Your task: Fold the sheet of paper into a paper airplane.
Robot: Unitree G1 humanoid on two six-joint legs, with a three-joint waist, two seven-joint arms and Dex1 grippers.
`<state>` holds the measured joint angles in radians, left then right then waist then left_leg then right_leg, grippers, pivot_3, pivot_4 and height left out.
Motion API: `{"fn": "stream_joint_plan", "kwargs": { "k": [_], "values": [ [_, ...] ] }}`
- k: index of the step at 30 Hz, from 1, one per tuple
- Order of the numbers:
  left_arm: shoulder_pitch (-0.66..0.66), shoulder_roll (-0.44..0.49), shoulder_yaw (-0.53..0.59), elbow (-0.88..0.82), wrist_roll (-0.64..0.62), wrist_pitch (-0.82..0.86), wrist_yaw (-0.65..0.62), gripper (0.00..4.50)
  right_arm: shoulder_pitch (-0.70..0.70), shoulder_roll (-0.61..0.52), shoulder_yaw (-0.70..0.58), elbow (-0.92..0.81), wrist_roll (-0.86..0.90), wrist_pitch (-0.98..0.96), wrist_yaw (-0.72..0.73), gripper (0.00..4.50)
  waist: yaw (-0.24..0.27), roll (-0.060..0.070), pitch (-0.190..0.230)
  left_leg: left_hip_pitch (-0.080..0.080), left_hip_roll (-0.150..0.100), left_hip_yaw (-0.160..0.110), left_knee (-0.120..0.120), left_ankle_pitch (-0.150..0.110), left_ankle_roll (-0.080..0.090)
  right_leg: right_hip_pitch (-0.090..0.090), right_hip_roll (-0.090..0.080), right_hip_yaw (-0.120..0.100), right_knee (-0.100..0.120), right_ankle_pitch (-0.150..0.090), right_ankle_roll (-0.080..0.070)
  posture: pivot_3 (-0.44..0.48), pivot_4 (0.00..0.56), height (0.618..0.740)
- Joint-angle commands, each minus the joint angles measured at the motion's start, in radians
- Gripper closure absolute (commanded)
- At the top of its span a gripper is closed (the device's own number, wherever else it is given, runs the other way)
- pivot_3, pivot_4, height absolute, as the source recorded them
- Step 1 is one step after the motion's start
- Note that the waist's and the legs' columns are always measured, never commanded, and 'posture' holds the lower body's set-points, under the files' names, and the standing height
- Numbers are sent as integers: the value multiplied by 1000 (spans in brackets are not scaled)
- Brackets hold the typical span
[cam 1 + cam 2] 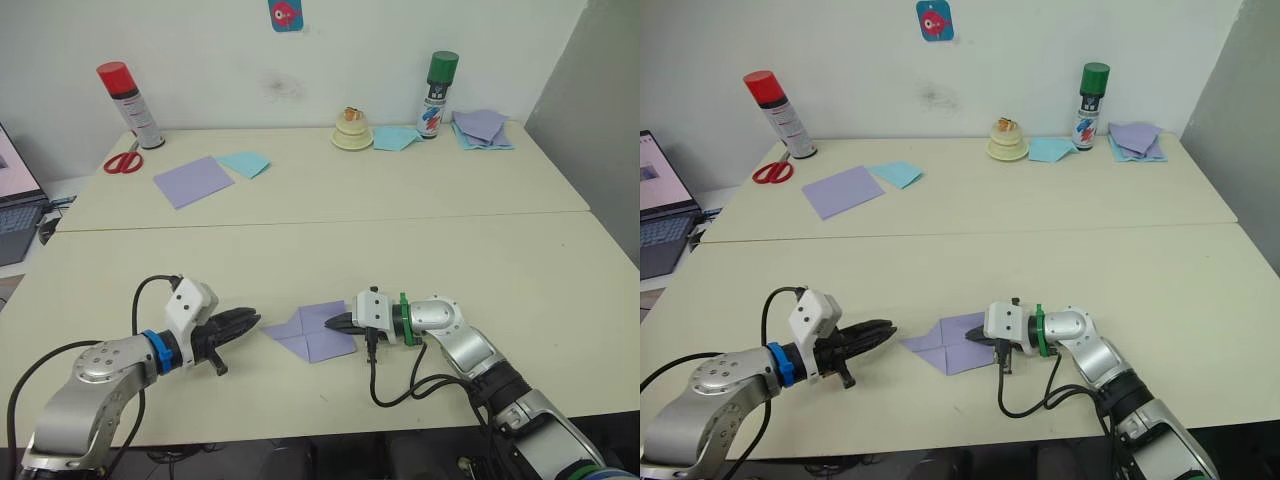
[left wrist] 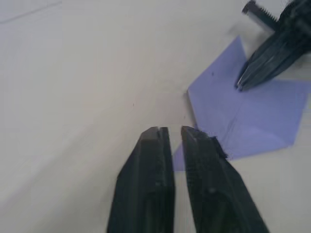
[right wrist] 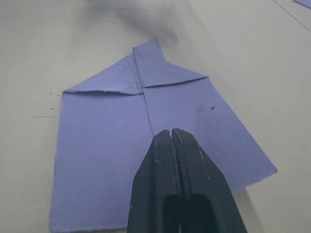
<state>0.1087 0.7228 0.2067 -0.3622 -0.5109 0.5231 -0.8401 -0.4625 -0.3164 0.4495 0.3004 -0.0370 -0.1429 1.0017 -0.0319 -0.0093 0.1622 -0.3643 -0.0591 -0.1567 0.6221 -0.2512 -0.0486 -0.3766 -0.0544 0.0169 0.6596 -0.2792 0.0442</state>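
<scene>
The sheet of paper [image 1: 312,340] is lavender and lies flat near the table's front edge. Two corners are folded in to a centre crease, making a point toward my left arm; the folds show in the right wrist view [image 3: 102,145]. My right gripper [image 1: 332,323] is shut, and its tips [image 3: 171,132] rest on the sheet along the centre crease. My left gripper [image 1: 252,320] is slightly open, low over the table at the sheet's pointed left end, with a corner of the sheet [image 2: 252,121] just beyond its fingertips [image 2: 155,133]. The paper airplane is this sheet, partly folded.
On the far table half lie a smooth lavender sheet [image 1: 193,181], a light blue sheet [image 1: 244,163] and red scissors [image 1: 122,160]. A red-capped can [image 1: 130,105], a green-capped can [image 1: 436,95], a cream object [image 1: 352,130] and a paper pile [image 1: 482,128] stand behind. A laptop [image 1: 15,215] sits at left.
</scene>
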Motion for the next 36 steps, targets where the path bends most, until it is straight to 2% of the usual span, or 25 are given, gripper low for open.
{"fn": "stream_joint_plan", "kwargs": {
  "k": [1, 5, 8, 11, 16, 19, 25, 29, 36],
  "values": [
    [6, 14, 10, -58, -17, 18, 1, 2518, 7, -4, 3, 32, -15, 17, 2, 4500, 0, 0, 0, 0, 0, 0, 0, 0, 0, 0, 0, 0, 0, 0, 0, 0, 150, 740],
    [-12, -8, -50, -53, 47, -8, 34, 1248, 12, -6, 3, 29, -17, 17, 1, 4500, 0, 0, 0, 0, 0, 0, 0, 0, 0, 0, 0, 0, 0, 0, 0, 0, 150, 740],
    [-23, -25, -79, -51, 70, -22, 49, 1248, 14, -6, 2, 25, -18, 20, -2, 4500, 1, 0, 0, 0, 0, 0, 0, 0, 0, 0, 0, 0, 0, 0, 0, 0, 150, 740],
    [-26, -36, -84, -54, 62, -23, 48, 1872, 16, -7, 0, 19, -17, 24, -3, 4500, 1, 0, 0, 0, 0, 0, 0, 0, 0, 0, 0, 0, 0, 0, 0, 0, 150, 740],
    [-34, -41, -93, -59, 59, -17, 46, 3505, 17, -8, -1, 16, -18, 27, -4, 4500, 1, 0, 0, 0, 0, 0, 0, 0, -1, 0, 0, 0, 0, 0, -1, 0, 150, 740],
    [-53, -56, -134, -37, 86, -33, 49, 4465, 18, -8, 0, 13, -18, 29, -4, 4500, 1, 0, 0, 0, 0, 0, 0, 0, -1, 0, 0, 0, 0, 0, -1, 0, 150, 740],
    [-102, -93, -254, 44, 186, -70, 71, 4494, 15, -6, -1, 12, -19, 32, -6, 4500, 1, 0, 0, 0, 0, 0, 0, 0, -1, 0, 0, 0, 0, 0, -1, 0, 150, 740],
    [-90, -103, -311, 76, 223, -82, 64, 4494, 19, -9, -2, 4, -19, 37, -7, 4500, 1, 0, 0, 0, 0, 1, -1, 0, -1, -1, 0, 0, 0, 0, -1, 0, 150, 740],
    [-63, -103, -340, 124, 268, -122, 63, 4494, 40, -3, -15, -36, 15, 93, 1, 4500, 2, 0, 0, 0, 0, 0, -2, 0, -1, 0, 0, 0, 0, 0, 0, 0, 150, 740]
  ]
}}
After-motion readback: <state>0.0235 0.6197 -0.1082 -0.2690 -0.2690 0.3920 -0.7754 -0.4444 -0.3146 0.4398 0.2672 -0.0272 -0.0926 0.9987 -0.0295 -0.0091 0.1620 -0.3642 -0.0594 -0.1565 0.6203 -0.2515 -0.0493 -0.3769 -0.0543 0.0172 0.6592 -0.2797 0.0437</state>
